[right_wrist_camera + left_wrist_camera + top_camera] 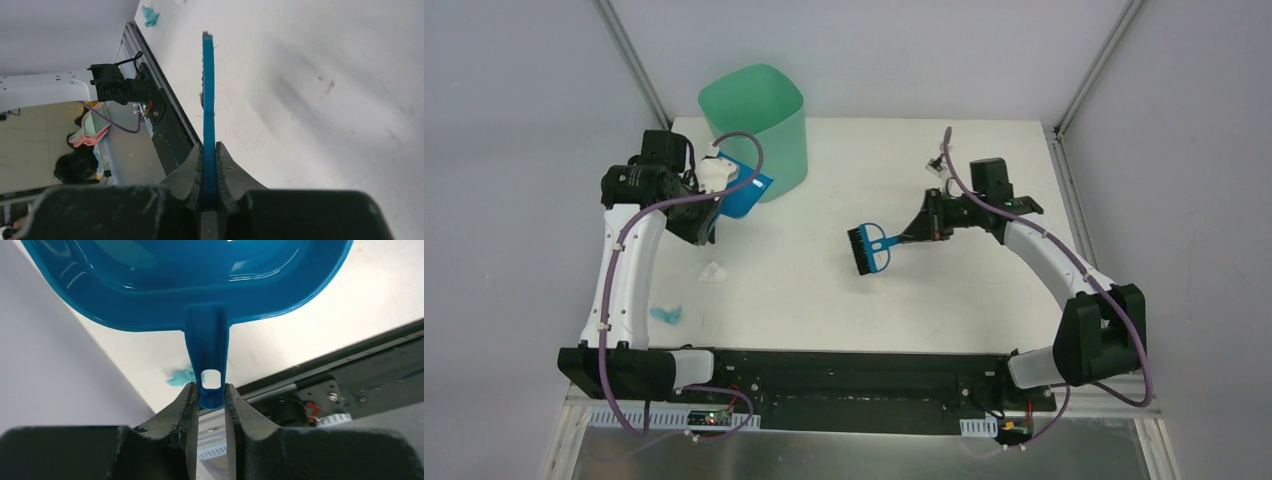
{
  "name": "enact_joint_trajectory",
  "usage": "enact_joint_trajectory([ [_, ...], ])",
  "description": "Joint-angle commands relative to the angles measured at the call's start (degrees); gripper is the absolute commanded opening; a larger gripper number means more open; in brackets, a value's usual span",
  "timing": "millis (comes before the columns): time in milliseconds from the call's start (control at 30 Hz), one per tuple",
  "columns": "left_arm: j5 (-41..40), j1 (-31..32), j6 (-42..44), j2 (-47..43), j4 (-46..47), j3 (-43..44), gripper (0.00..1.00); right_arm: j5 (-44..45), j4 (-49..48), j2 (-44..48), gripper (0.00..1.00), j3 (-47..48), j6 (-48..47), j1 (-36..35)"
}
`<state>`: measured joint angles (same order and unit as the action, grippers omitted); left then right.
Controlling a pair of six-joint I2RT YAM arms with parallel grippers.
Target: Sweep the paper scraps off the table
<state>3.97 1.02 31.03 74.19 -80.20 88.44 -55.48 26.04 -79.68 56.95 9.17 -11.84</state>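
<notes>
The left end effector (210, 388) is clamping the narrow handle of the blue dustpan (200, 285), one finger pressing each side just by the hanging hole. In the top view the dustpan (746, 192) is hanging tilted above the far-left corner of the surface (874, 160), its edge right against the lower wall of the mint-green bin (759, 120), which is standing at the far edge. The right end effector (209, 150) is pinching the thin blue handle of the brush (208, 90), jaws nearly together with only the plastic between them. From above, the brush (869, 250) is sitting near the middle of the surface, its black bristles pointing toward the left edge (whether they are touching the top cannot be told). Paper scraps are lying on the left part of the surface: a white wad (714, 271) is resting between the dustpan and the near edge, and a light blue wad (667, 315) is sitting closer to the near-left corner, apart from the white one. The left wrist view is catching the light blue wad (180, 376) under the dustpan handle.
</notes>
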Motion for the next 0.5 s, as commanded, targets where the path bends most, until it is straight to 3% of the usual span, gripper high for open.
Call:
enact_joint_trajectory([
  [0, 9.91, -2.15, -5.58, -7.04, -1.59, -2.28, 0.04, 4.95, 2.19, -5.34, 0.00, 10.97, -0.38, -8.45],
  [200, 9.97, -5.07, -5.38, -10.43, -0.37, -6.63, 0.04, 11.84, 1.12, -15.35, 0.00, 20.60, 1.48, -19.10],
  [467, -0.70, -9.25, -4.81, -12.72, 5.64, -13.45, 0.03, 16.65, -0.69, -27.58, 0.00, 33.05, 6.87, -32.66],
])
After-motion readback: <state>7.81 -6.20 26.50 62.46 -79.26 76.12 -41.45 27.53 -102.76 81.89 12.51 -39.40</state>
